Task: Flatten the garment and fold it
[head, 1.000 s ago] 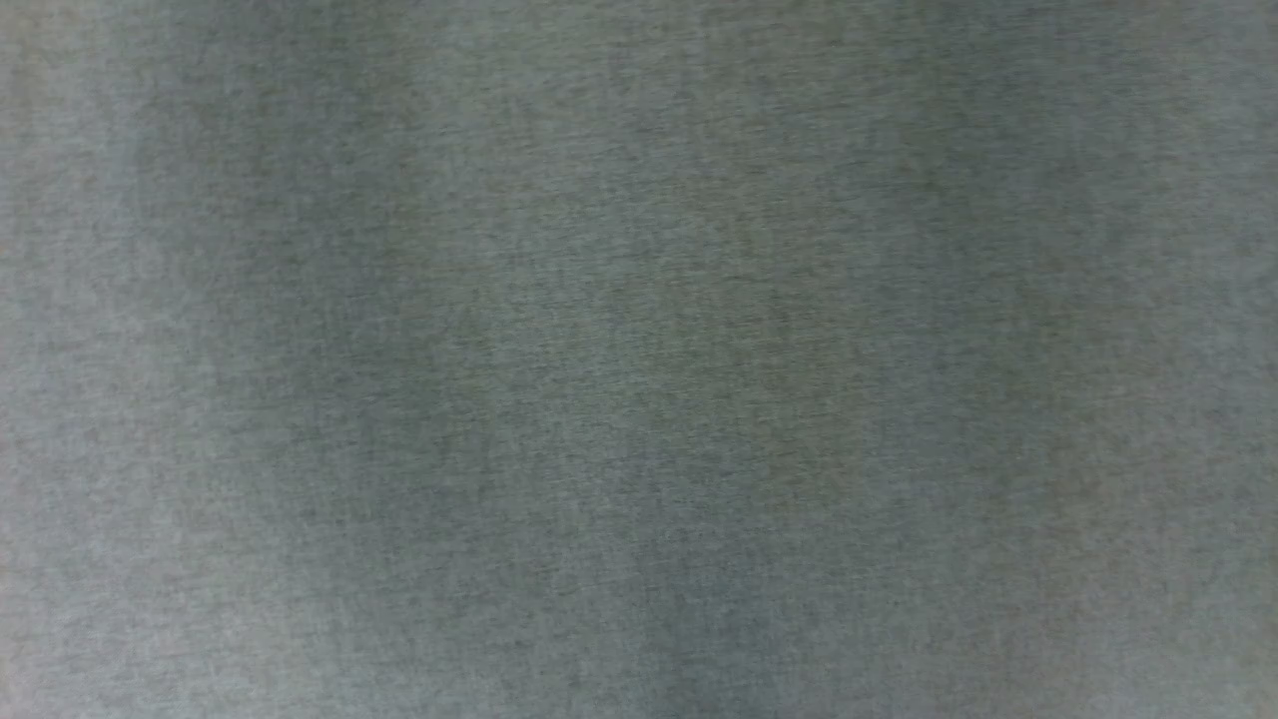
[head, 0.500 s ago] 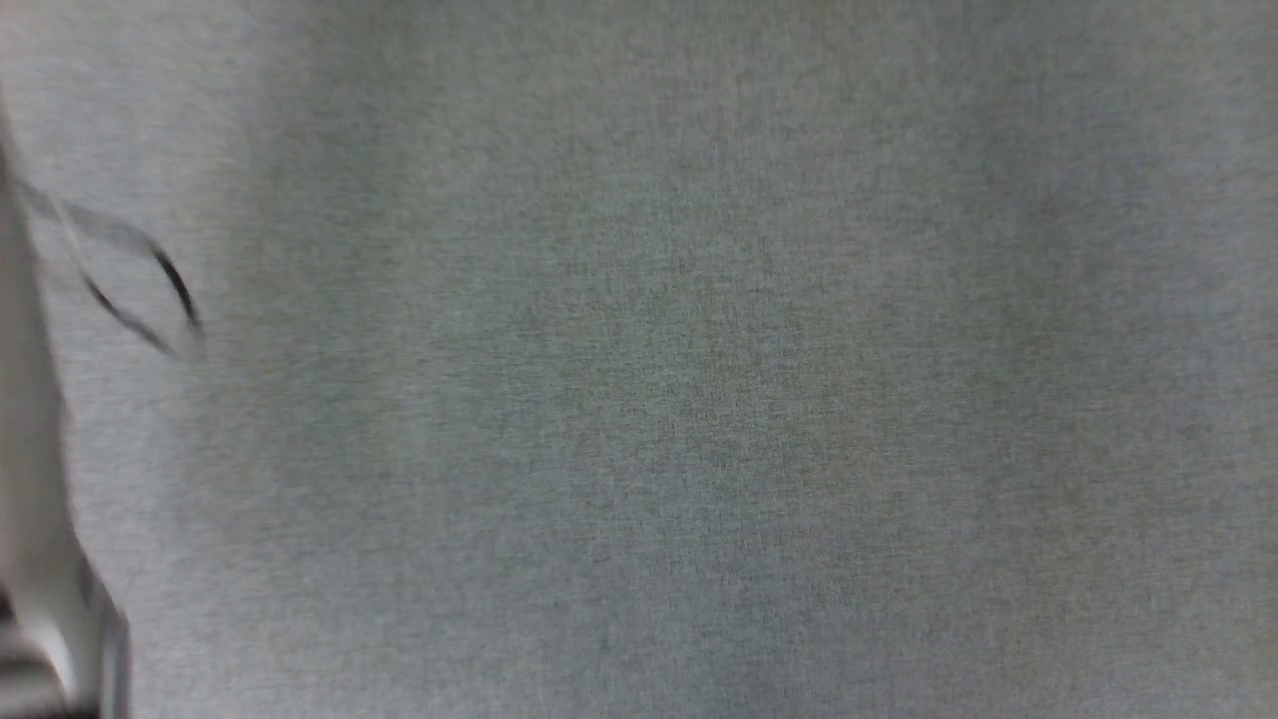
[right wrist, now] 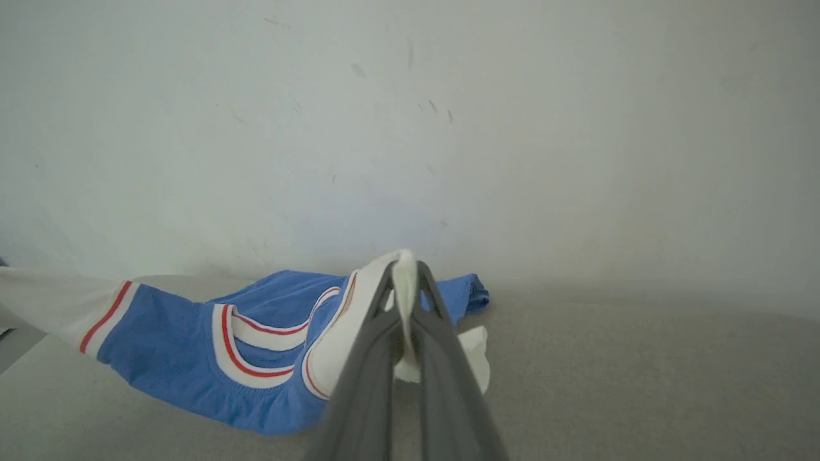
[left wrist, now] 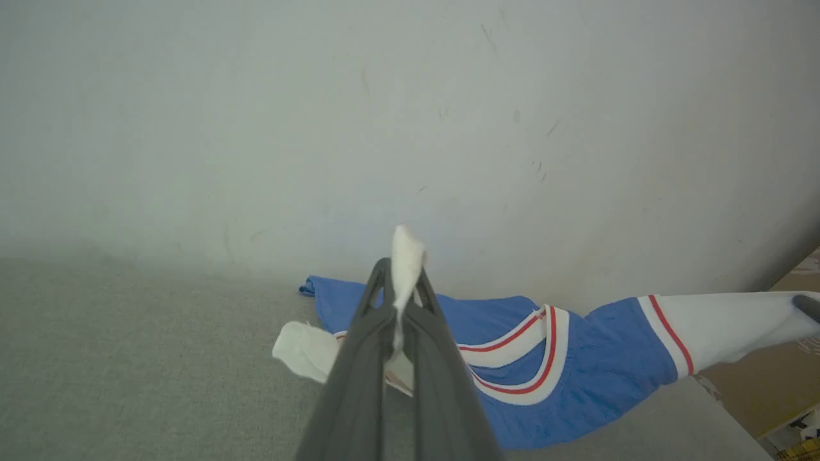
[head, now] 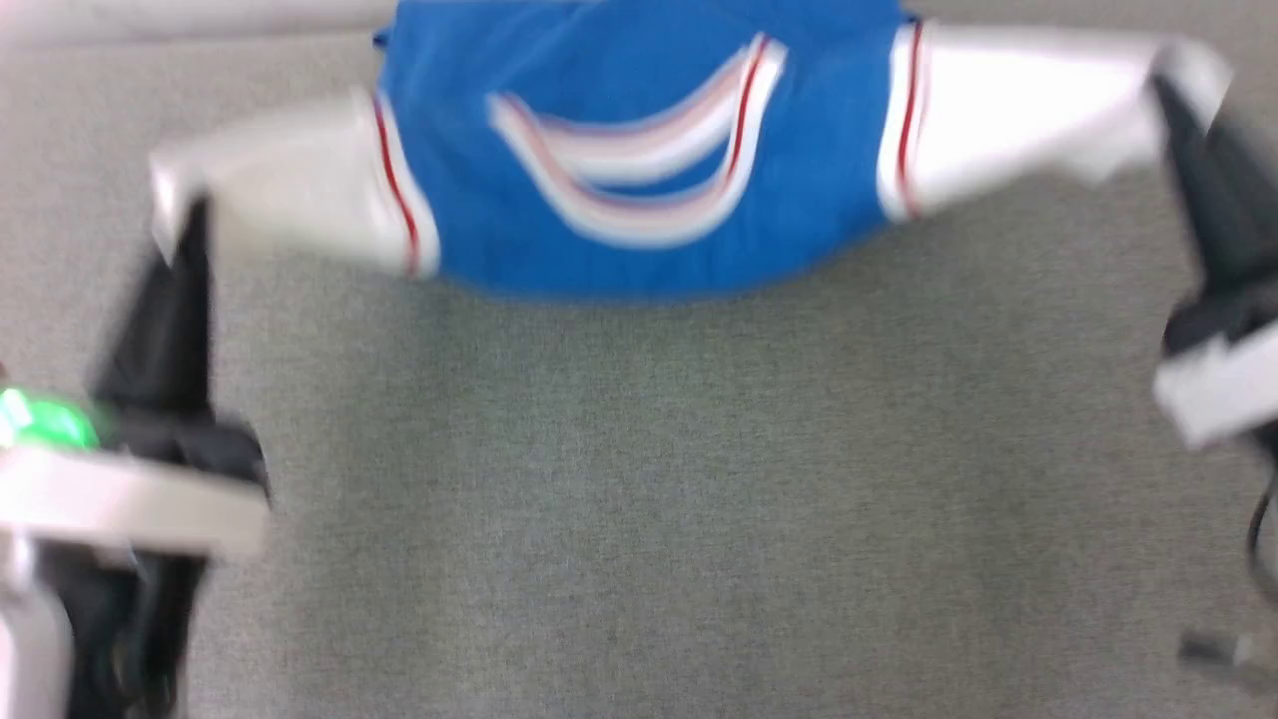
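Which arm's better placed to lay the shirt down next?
Left, marginally: left gripper and right gripper each pinch a sleeve of the shirt, but the left's sits farther in over the table.

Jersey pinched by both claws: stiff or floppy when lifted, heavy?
Likely floppy: the jersey sags in a curve between left claw and right claw. Probably light: small pinches of white sleeve seem enough to hold it.

garment (head: 639, 230): bright blue, top middle of my head view
sleeves (head: 1008, 110): white, either side of the blue
trim (head: 739, 120): red and white stripes, curved
cloth surface (head: 639, 519): grey, speckled, lower frame
left gripper (head: 192, 215): I see black
right gripper (head: 1168, 95): black too
light (head: 40, 419): green, left edge
wall (left wrist: 410, 128): pale grey, small dark marks, upper frame
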Motion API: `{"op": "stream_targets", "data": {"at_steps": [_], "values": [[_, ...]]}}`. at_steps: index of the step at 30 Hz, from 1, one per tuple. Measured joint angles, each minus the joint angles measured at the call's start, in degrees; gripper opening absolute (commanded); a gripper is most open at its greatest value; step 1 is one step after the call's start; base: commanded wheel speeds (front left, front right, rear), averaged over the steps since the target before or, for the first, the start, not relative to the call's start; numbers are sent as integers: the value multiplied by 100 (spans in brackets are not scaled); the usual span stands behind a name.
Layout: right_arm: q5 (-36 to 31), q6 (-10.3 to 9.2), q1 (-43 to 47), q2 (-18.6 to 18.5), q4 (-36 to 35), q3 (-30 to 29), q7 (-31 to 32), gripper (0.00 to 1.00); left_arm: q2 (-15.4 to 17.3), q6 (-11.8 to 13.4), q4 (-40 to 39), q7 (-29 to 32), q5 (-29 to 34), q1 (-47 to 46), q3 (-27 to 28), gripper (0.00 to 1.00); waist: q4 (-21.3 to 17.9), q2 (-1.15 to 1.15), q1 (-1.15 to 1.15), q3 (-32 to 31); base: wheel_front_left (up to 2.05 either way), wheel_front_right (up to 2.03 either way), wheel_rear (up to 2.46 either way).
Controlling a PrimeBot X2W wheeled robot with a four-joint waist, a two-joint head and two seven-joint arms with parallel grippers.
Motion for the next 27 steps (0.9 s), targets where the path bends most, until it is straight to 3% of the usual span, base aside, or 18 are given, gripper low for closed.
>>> {"op": "stream_targets", "data": {"at_steps": [5, 13, 20, 27], "values": [[136, 0, 1359, 220, -115, -175, 349, 0, 25, -45, 2, 344, -260, 1435, -131, 0, -65, 0, 0, -368, 0, 0, 0], [544, 0, 2941, 412, 163, -154, 687, 0, 62, -48, 360, 918, -527, 2846, -521, 0, -131, 0, 1, -860, 0, 0, 0], [956, 0, 3888, -166, 410, 134, 1056, 0, 327, 180, 557, 1547, -691, 3562, -593, 0, -111, 0, 1, -1155, 0, 0, 0], [897, 0, 4676, -624, 1068, 174, 1613, 0, 491, 411, 1062, 1868, -689, 4005, -583, 0, -80, 0, 1, -1322, 0, 0, 0]]}}
